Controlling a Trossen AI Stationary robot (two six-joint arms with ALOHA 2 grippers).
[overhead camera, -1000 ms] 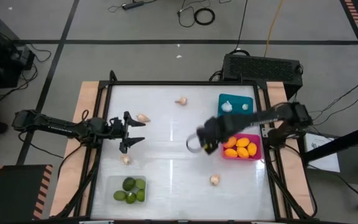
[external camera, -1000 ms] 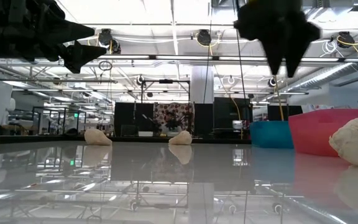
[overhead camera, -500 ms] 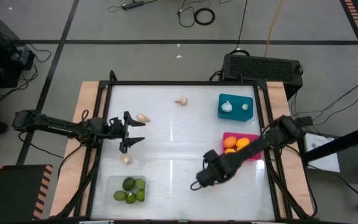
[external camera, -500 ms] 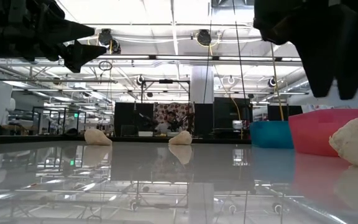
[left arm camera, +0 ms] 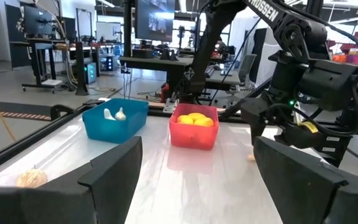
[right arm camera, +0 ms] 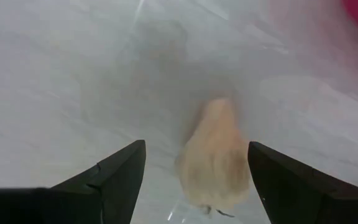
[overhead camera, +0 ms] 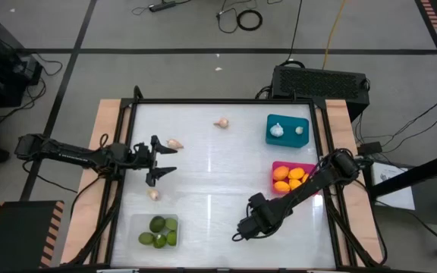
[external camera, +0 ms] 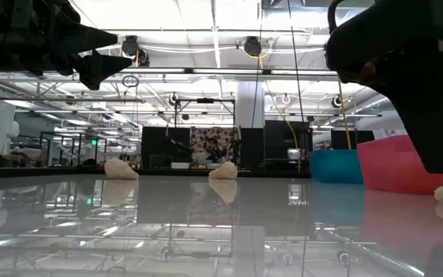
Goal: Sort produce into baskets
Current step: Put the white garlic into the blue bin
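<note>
— High view first: where is the right gripper (overhead camera: 243, 230) against the pink basket (overhead camera: 313, 187)?
— Low over the counter (overhead camera: 211, 174), near that basket and out toward the counter's middle from it. The right wrist view shows its fingers (right arm camera: 114, 173) spread apart with a garlic bulb (right arm camera: 215, 155) lying on the counter between them; neither finger touches it.
— What is in the pink basket?
— Orange fruits (overhead camera: 290, 176), several together. Just beside it stands the teal basket (overhead camera: 286, 139) with two pale garlic bulbs (overhead camera: 277, 130) inside.
— And the clear basket (overhead camera: 156, 231)?
— Well apart from the pink one, across the counter, holding the limes (overhead camera: 158, 225).
— Any loose garlic?
— Three more bulbs, all well away from the pink basket: one (overhead camera: 221, 122) beyond the teal basket's side, one (overhead camera: 174, 143) by the left arm, one (overhead camera: 153, 194) near the clear basket.
— The left gripper (overhead camera: 167, 160)?
— It hangs above the counter far across from the pink basket, fingers (left arm camera: 117, 168) wide apart, holding nothing.
</note>
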